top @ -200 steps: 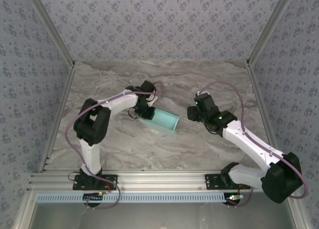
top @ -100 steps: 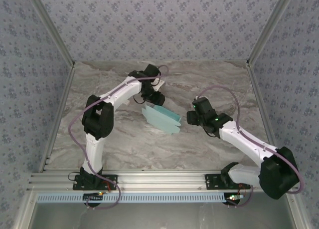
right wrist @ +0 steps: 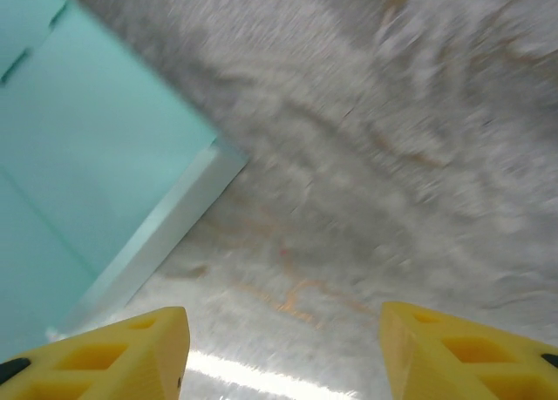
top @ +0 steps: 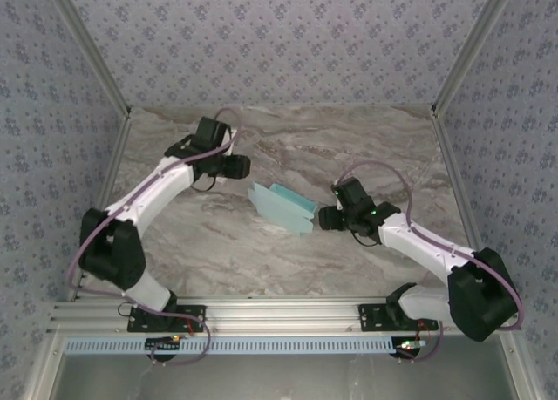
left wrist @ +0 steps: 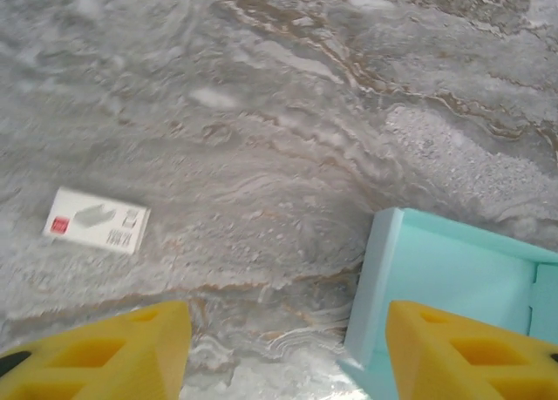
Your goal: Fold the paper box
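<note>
Right gripper (top: pixel 323 218) sits just off the near-right end of the paper box (top: pixel 281 206), fingers apart and holding nothing. The box lies half-formed on the table (top: pixel 366 147), and neither arm touches it. Left gripper (top: pixel 241 166) is beyond the box's far-left end, well off it, fingers also spread and empty.

We judge the fold needs 1 arm pinning the box while the other presses a flap squarely, since thin card slides and creases.

The top view gives us both arms' placing around the box. The left wrist view adds the box's hollow inside and a white tag (left wrist: pixel 96 221) left of the box.
</note>
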You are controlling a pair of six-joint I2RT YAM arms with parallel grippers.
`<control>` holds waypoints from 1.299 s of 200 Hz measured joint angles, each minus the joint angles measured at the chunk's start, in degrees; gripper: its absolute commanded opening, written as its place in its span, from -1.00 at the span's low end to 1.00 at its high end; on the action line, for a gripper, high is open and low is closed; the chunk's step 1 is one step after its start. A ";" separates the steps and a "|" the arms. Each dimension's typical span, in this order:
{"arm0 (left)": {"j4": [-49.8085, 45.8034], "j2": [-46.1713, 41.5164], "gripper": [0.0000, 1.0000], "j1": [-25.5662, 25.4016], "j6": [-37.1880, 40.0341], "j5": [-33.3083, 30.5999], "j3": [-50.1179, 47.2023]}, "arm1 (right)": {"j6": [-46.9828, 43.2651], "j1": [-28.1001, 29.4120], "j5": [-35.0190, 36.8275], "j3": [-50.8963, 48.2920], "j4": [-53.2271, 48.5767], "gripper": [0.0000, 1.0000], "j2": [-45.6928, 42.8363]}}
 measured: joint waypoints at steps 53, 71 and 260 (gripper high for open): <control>8.79 -8.33 0.22 0.00 -7.10 0.52 -17.14 | 2.38 4.33 -5.40 -2.58 3.69 0.19 -0.76; 11.04 -9.49 0.22 0.00 -8.83 0.68 -21.40 | 3.91 6.45 -6.14 -3.34 5.77 0.19 -0.85; 24.33 -5.22 0.16 -1.55 -14.67 4.85 -29.97 | 5.07 -0.48 -9.55 -1.51 10.05 0.19 1.16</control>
